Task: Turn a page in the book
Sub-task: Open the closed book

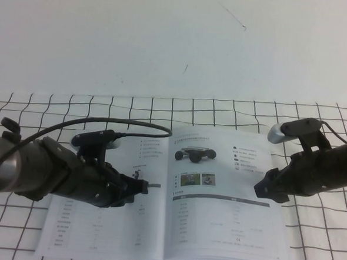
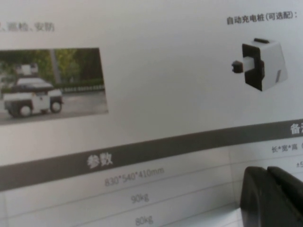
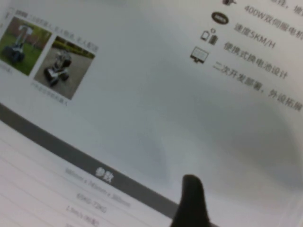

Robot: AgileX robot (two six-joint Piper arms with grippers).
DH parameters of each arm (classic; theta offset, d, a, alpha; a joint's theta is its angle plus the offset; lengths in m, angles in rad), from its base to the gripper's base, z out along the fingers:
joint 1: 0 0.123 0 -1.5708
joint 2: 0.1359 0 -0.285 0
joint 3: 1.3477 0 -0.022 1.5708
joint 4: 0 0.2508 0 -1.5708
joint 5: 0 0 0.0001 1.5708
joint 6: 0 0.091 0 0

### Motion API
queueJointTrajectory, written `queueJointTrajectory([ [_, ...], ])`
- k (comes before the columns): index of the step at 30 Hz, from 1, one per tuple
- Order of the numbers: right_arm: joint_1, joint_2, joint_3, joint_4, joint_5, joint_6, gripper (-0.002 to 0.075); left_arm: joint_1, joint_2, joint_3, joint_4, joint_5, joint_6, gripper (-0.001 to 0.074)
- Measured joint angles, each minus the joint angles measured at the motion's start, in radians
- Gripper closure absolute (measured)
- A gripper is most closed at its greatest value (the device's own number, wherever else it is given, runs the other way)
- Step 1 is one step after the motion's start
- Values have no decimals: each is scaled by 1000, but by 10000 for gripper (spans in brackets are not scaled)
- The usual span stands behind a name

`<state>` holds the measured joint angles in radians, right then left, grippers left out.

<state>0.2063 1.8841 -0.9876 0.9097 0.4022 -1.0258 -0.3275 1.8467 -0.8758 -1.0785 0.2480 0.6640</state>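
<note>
I see the book point(image 1: 169, 194) open on the desk point(image 1: 308, 244); its thin floppy page point(image 1: 228, 198) needs an outer-edge lift. Left tool point(image 1: 142, 187) looks closed mid-left; right tool point(image 1: 259, 187), mid-right, I cannot tell.

One open book point(image 1: 216, 197) on my table, two facing pages, the right page point(image 1: 228, 195) carrying one black wheeled-vehicle photo point(image 1: 192, 155) and two small outdoor photos point(image 1: 194, 179), two grippers of mine, left gripper point(image 1: 139, 188), right gripper point(image 1: 263, 187), one grid-lined cloth point(image 1: 319, 245).

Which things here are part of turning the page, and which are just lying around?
For the job: book, right-hand page, left gripper over the left page, right gripper over the right page.
Lying about: checked cloth.
</note>
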Motion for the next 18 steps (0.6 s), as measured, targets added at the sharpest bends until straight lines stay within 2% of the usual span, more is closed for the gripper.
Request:
queueJointTrajectory([
  [18, -5, 53, -10, 188, 75, -29, 209, 0, 1, 0, -48, 18, 4, 738],
])
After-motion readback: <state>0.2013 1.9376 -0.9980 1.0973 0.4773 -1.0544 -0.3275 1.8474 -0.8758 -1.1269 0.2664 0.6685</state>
